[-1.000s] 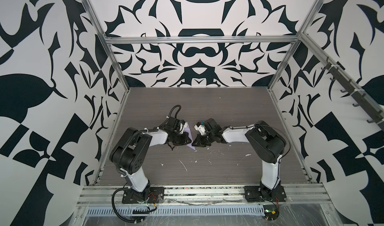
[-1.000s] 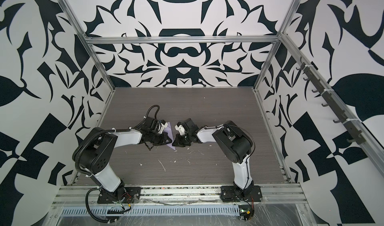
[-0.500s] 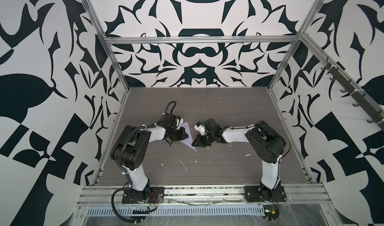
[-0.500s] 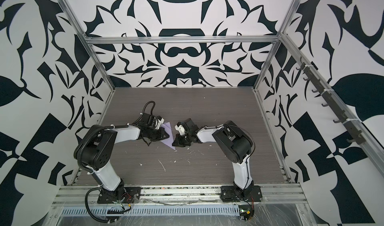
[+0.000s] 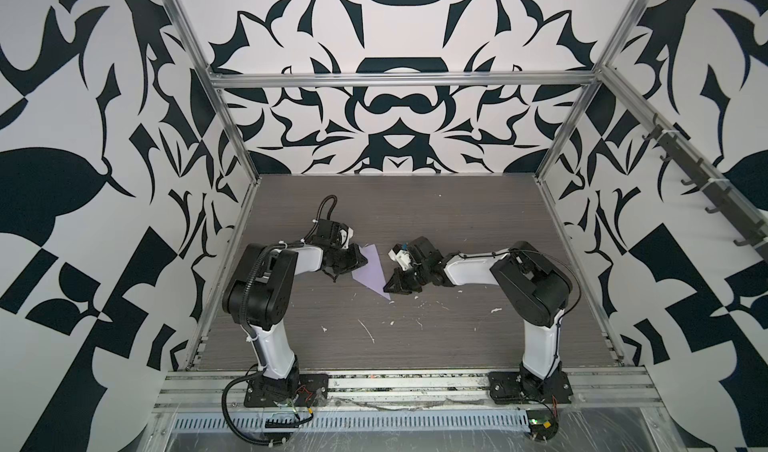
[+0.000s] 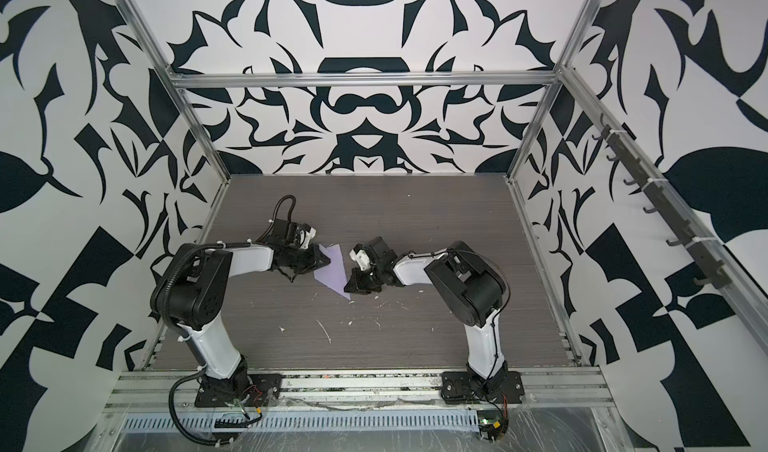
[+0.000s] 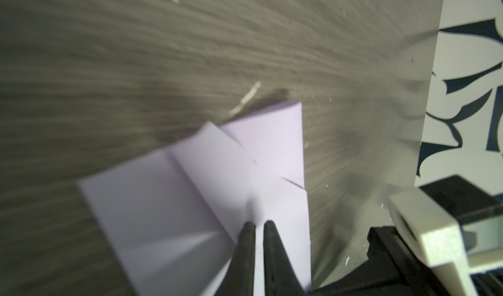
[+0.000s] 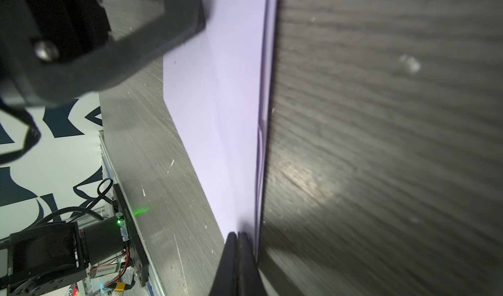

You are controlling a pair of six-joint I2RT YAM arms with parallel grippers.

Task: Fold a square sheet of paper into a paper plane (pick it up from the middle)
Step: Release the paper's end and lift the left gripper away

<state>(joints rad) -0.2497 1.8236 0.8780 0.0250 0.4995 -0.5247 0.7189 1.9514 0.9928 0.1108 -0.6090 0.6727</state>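
Note:
The lilac sheet of paper (image 5: 371, 269) (image 6: 332, 269) lies flat on the grey table between the arms, folded into a long triangle with its nose toward the front. In the left wrist view its creases and overlapping flaps (image 7: 217, 172) show. My left gripper (image 5: 362, 259) (image 7: 257, 223) rests over the paper's wide back-left part, its jaws a narrow slit apart with nothing between them. My right gripper (image 5: 388, 289) (image 8: 237, 234) is shut, with its tips down on the paper (image 8: 223, 104) by the folded right edge near the nose.
Small white flecks (image 5: 365, 329) litter the table in front of the paper. Both arm bases stand on the front rail (image 5: 374, 381). Patterned walls with metal posts close in the table, and a hook rail (image 5: 706, 188) runs along the right wall.
A second ago the paper already lay flat in the same place, partly hidden by the left gripper; now more of it shows. The left gripper drew slightly back-left and its jaws eased apart. The right arm stayed put.

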